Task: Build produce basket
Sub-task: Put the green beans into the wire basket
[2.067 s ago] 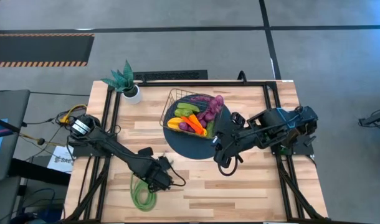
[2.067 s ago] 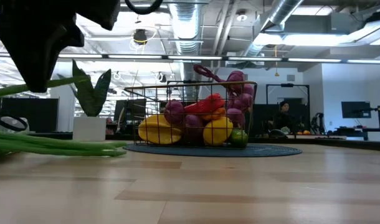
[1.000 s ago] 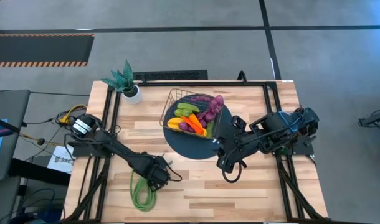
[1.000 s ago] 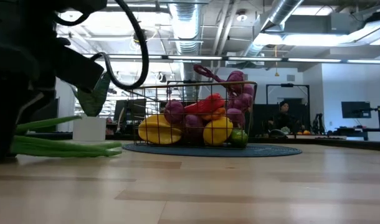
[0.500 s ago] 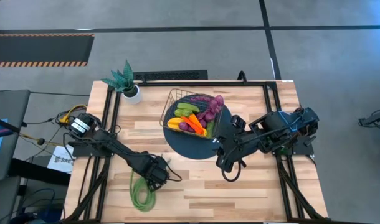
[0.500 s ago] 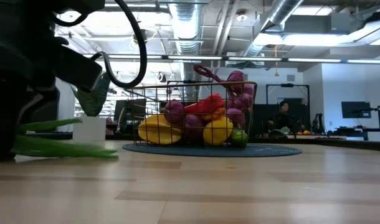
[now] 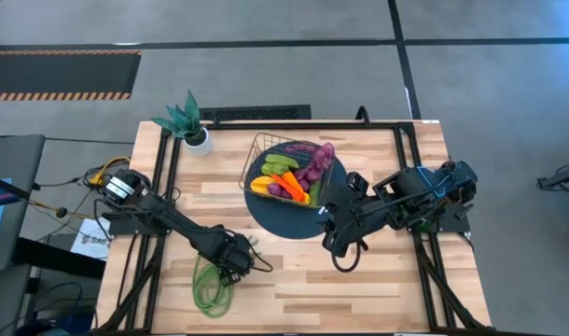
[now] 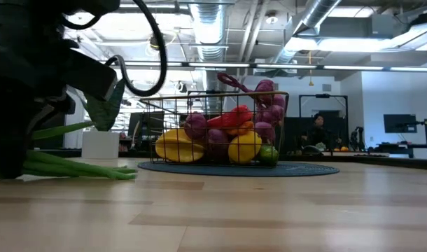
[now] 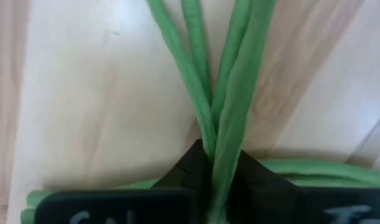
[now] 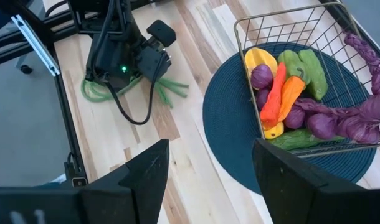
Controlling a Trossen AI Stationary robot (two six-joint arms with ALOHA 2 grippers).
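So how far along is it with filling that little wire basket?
Mostly done: the basket on the blue mat already holds peppers, a lemon, green fruits and a string of purple onions. In hand: the left gripper has its fingers shut on the long green beans, which lie on the table. Left: carrying the beans over to the basket. The right gripper waits open beside the mat.

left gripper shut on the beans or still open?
Shut on the beans. The left gripper has its fingers pinched around the green beans on the table; strands pass between them.
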